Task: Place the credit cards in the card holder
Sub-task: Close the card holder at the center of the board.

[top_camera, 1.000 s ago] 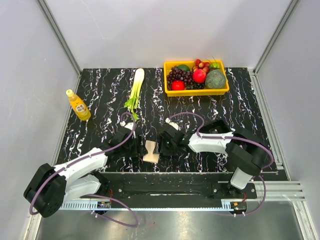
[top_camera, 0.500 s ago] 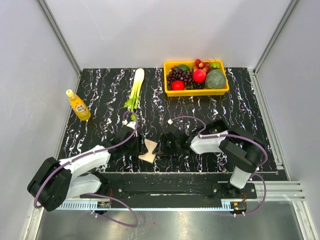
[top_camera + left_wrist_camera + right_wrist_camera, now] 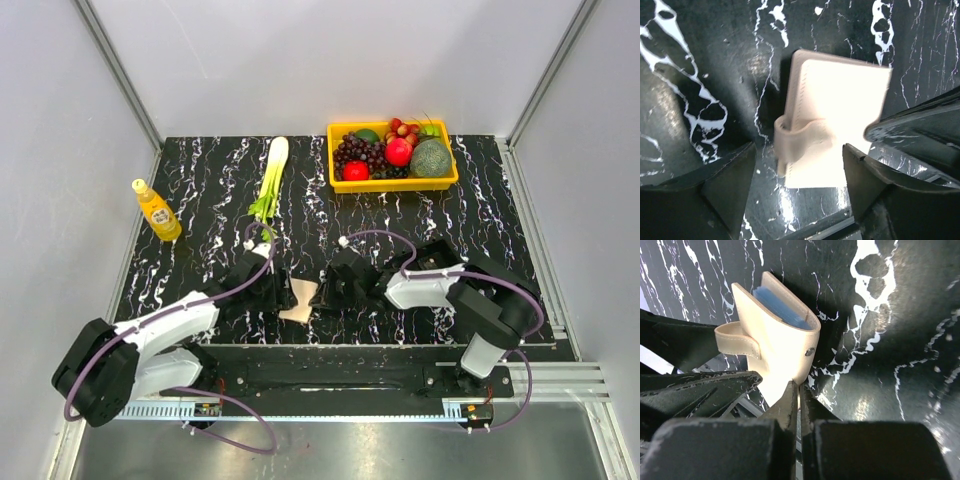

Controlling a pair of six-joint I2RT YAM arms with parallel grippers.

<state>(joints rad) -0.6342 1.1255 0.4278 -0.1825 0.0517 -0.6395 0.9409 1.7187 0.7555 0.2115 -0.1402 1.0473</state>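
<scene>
The top view looks down from the near side over the whole table (image 3: 480, 230). Both wrist views sit close on the card holder (image 3: 840, 110), from opposite sides.

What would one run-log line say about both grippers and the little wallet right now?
left gripper: open, beside card holder | right gripper: shut, tips at its edge | card holder: on table, unclasped

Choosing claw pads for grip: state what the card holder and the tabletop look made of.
The card holder looks like matte beige leather or faux leather, judging by its stitched strap and metal-looking snap stud. The tabletop is glossy black with white marble veining; glare suggests a smooth finish, stone or printed laminate unclear.
</scene>
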